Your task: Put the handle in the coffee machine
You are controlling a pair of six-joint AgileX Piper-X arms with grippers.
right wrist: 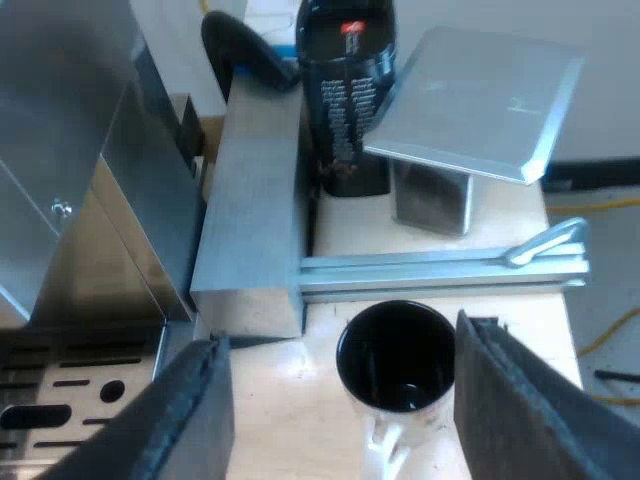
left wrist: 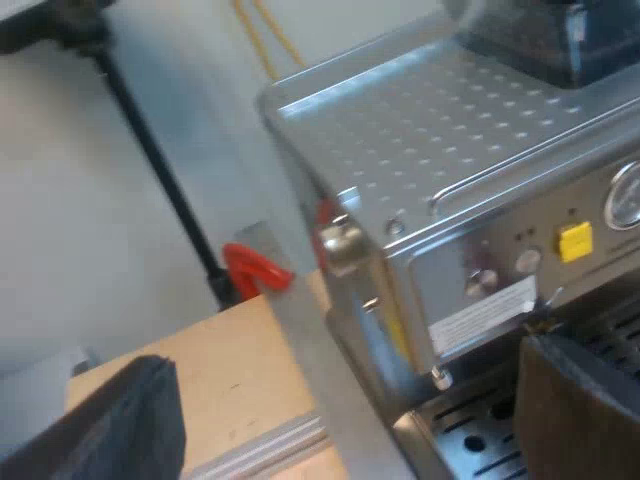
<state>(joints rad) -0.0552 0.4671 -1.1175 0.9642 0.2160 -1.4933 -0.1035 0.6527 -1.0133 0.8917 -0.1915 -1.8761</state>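
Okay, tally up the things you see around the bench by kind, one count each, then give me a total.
espresso machine: 1
mug: 1
dark container: 1
metal plate on a stand: 1
red clamp: 1
Total: 5

Left wrist close over espresso machine top, right wrist down onto mug, machine shared
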